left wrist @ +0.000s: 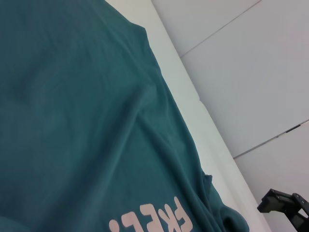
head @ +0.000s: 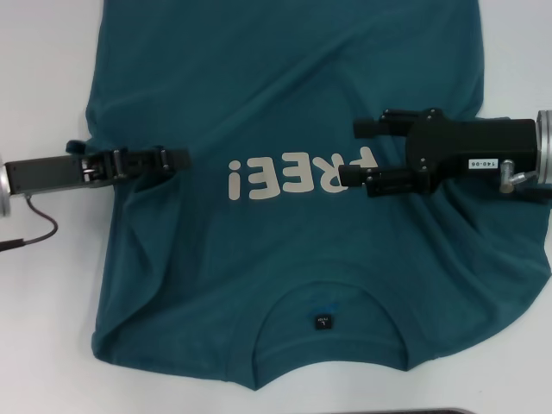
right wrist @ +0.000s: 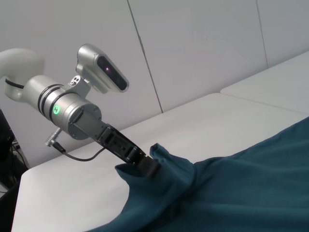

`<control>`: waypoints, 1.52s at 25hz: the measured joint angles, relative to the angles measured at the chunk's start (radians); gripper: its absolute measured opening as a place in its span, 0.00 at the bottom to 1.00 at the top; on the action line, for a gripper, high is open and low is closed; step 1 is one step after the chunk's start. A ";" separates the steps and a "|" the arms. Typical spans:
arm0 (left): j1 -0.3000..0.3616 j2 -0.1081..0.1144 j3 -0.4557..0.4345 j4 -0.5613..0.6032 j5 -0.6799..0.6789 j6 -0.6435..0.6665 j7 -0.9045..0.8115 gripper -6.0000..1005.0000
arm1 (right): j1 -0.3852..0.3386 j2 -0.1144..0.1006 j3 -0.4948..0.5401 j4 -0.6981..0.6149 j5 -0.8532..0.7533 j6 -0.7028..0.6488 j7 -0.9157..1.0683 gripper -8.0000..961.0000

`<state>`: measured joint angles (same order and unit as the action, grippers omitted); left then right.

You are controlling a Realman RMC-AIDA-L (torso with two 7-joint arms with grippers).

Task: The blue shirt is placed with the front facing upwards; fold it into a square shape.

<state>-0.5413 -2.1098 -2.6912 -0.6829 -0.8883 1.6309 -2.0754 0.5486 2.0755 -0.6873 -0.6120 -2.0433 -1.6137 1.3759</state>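
**Operator 1:** Head view first. What do we have around the work, and what blocks our sight?

**Operator 2:** We see a white table (head: 43,78) under everything, and a dark cable (head: 39,235) trailing from the left arm at the table's left edge. The right gripper (head: 355,153) hangs over the chest print and covers part of its first letter. The left gripper (head: 168,159) lies across the shirt's left edge.

**Operator 1:** Gripper states?

**Operator 2:** Right: its two black fingers stand apart, one above the lettering, one across it, with nothing between them. Left: we read it as closed on the blue shirt (head: 285,250); in the right wrist view the fabric (right wrist: 164,162) rises to a peak at the fingertips of the left gripper (right wrist: 145,166), lifted off the table.

**Operator 1:** Condition of the shirt?

**Operator 2:** It lies spread on the table, front up, collar (head: 332,297) nearest the robot, with a small black neck label (head: 322,321) inside it. The cream "FREE" lettering (head: 285,177) reads upside down to us. Creases run from both grippers toward the collar. The left wrist view shows long folds beside the shirt's edge (left wrist: 159,96) and the right gripper (left wrist: 287,205) far off.
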 joint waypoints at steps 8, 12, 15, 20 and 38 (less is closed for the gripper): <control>-0.008 -0.011 0.016 -0.008 0.000 -0.007 0.019 0.47 | 0.000 0.000 0.000 0.000 0.000 -0.001 0.000 0.95; -0.009 -0.012 0.027 -0.008 0.000 -0.005 0.024 0.65 | 0.003 0.000 0.000 0.000 0.001 -0.002 0.000 0.95; -0.013 -0.012 0.039 -0.009 0.000 0.003 0.035 0.80 | 0.005 0.000 0.000 0.000 0.002 -0.002 0.000 0.95; -0.019 -0.013 0.042 -0.010 -0.015 0.028 0.086 0.92 | 0.004 0.000 0.000 0.000 0.006 -0.002 0.000 0.95; -0.013 -0.023 0.055 -0.030 -0.064 -0.006 0.224 0.92 | -0.001 0.000 0.000 -0.004 0.014 -0.002 -0.003 0.95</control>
<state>-0.5540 -2.1332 -2.6357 -0.7124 -0.9520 1.6251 -1.8512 0.5475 2.0754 -0.6872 -0.6156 -2.0293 -1.6152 1.3729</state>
